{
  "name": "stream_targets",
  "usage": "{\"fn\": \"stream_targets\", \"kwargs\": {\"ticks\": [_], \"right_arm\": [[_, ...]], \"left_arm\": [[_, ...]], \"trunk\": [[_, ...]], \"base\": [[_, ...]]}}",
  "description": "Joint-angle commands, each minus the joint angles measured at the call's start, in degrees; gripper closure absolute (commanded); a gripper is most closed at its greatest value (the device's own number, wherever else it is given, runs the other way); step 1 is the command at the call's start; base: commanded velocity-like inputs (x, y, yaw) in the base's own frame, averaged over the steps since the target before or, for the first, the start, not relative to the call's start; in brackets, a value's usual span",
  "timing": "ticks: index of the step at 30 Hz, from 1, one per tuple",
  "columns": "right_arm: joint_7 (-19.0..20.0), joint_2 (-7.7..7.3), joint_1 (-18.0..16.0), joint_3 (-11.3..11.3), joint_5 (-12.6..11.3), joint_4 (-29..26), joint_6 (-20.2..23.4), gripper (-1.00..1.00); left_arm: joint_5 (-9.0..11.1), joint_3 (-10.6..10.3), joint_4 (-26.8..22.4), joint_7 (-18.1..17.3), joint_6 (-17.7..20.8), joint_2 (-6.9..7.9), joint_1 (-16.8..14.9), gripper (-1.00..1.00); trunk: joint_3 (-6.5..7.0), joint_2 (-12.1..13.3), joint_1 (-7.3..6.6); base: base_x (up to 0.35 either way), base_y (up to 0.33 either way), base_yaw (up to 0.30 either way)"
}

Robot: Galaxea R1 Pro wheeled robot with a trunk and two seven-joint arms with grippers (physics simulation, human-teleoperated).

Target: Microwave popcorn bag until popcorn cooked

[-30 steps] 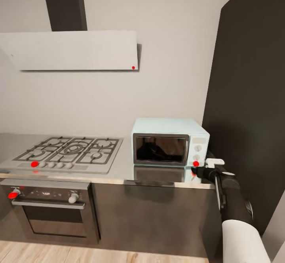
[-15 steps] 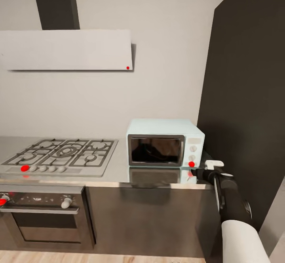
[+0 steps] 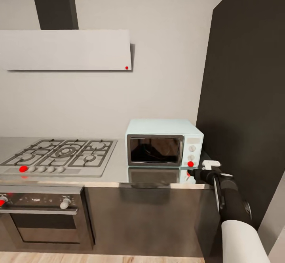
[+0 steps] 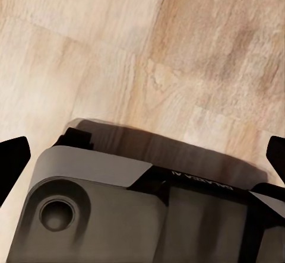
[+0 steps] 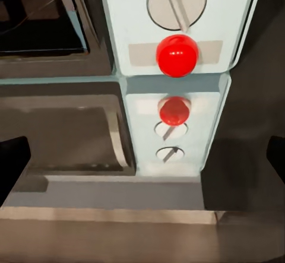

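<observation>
The pale mint-blue microwave stands on the grey countertop with its dark glass door closed. My right gripper hovers just in front of its lower right corner, close below the red indicator light. Up close in the right wrist view are that light, a white knob and their reflection in the steel, and the right gripper is open with nothing between its fingers. My left gripper hangs open over the wooden floor and my own base. The popcorn bag and popcorn are out of view.
A gas hob lies left of the microwave, over a built-in oven with pale knobs. A pale extractor hood hangs above. A tall dark cabinet walls off the right side, close to my right arm.
The whole picture has shifted left, so the camera has moved. My right gripper keeps its place by the microwave's red light.
</observation>
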Motion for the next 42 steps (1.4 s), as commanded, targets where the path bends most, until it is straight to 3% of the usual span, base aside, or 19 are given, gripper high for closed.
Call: {"fn": "stream_targets", "kwargs": {"ticks": [1, 5, 10, 17, 24, 25, 42], "right_arm": [[0.6, 0.06, -0.1, -0.2, 0.6, -0.1, 0.1, -1.0], [0.6, -0.14, -0.1, -0.2, 0.7, -0.1, 0.1, -1.0], [0.2, -1.68, -0.1, -0.2, 0.5, 0.3, 0.1, -1.0], [0.1, -2.73, -0.1, -0.2, 0.6, 1.4, 0.0, -1.0], [0.0, -2.92, -0.1, -0.1, 0.6, 1.4, 0.0, -1.0], [-0.1, -2.89, -0.1, -0.1, 0.7, 1.4, 0.0, 1.0], [-0.9, -2.17, -0.1, 0.1, 1.0, 1.4, 0.1, 1.0]], "left_arm": [[0.5, -0.5, 0.1, 0.0, -0.2, -0.03, 0.0, -1.0], [0.5, -0.4, 0.1, 0.0, -0.2, 0.01, 0.0, -1.0], [0.5, -0.4, 0.1, 0.0, -0.2, 0.03, 0.0, -1.0], [0.7, -0.4, 0.1, 0.0, -0.2, 0.12, 0.0, -1.0], [0.9, -0.4, 0.0, 0.0, -0.2, 0.12, 0.0, -1.0], [0.9, -0.4, 0.1, 0.0, -0.2, 0.12, 0.0, -1.0], [1.1, -0.4, 0.0, 0.0, -0.2, 0.03, 0.0, -1.0]], "trunk": [[-0.08, -0.1, 0.0], [-0.08, -0.1, 0.0], [-0.08, -0.1, 0.0], [-0.08, -0.1, 0.0], [-0.08, -0.1, 0.0], [-0.08, -0.1, 0.0], [-0.08, -0.1, 0.0]], "base": [[0.0, 0.0, 0.0], [0.109, 0.0, 0.0], [0.243, 0.0, 0.0], [0.141, 0.0, 0.0], [0.004, 0.0, 0.0], [0.0, 0.0, 0.0], [0.0, 0.0, 0.0]]}}
